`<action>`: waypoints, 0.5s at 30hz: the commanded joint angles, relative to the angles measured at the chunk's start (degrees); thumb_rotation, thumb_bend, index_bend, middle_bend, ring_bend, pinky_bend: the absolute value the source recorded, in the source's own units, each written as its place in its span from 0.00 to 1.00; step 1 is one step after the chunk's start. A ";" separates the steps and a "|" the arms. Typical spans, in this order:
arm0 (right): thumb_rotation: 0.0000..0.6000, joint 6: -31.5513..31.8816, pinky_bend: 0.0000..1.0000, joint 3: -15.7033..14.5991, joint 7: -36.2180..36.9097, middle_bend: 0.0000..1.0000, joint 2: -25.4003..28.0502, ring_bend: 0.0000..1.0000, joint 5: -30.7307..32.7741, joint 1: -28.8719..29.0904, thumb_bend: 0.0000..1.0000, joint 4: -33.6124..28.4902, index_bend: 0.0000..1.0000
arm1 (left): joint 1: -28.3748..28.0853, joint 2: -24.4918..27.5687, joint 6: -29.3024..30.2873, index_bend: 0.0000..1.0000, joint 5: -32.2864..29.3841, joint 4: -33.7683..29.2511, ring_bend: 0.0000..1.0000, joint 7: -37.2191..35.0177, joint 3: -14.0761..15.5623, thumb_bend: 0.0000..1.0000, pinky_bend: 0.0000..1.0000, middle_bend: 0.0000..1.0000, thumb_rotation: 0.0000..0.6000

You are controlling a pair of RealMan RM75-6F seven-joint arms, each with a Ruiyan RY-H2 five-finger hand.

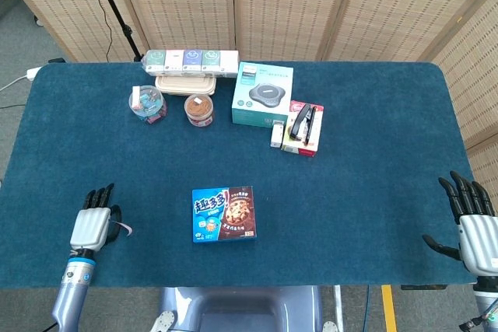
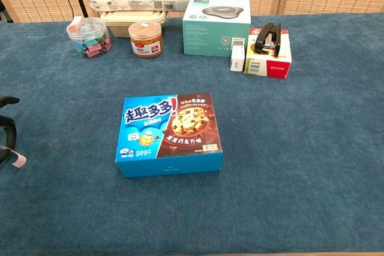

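Left hand (image 1: 92, 223) half closed, holding a thin pale pink strip, beside blue cardboard cookie box (image 1: 224, 213); right hand (image 1: 471, 227) spread. Risk: a one-sided approach shoves the box askew.

You are getting bright, even overhead light in both views; the cookie box (image 2: 170, 134) is casting only a faint shadow toward six o'clock, its top is glaring slightly, and everything is staying sharp.
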 commanded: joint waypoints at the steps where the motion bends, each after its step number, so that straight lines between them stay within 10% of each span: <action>1: 1.00 0.02 0.00 0.01 0.00 0.00 0.00 0.00 0.00 0.00 0.00 0.00 0.00 | -0.05 0.14 0.05 0.64 0.07 -0.23 0.00 -0.06 -0.05 0.45 0.00 0.00 1.00; 15: 1.00 -0.13 0.00 0.04 -0.26 0.00 -0.06 0.00 0.25 0.02 0.00 -0.06 0.00 | -5.87 7.03 0.67 0.65 7.05 -10.03 0.00 10.97 -1.65 0.46 0.00 0.00 1.00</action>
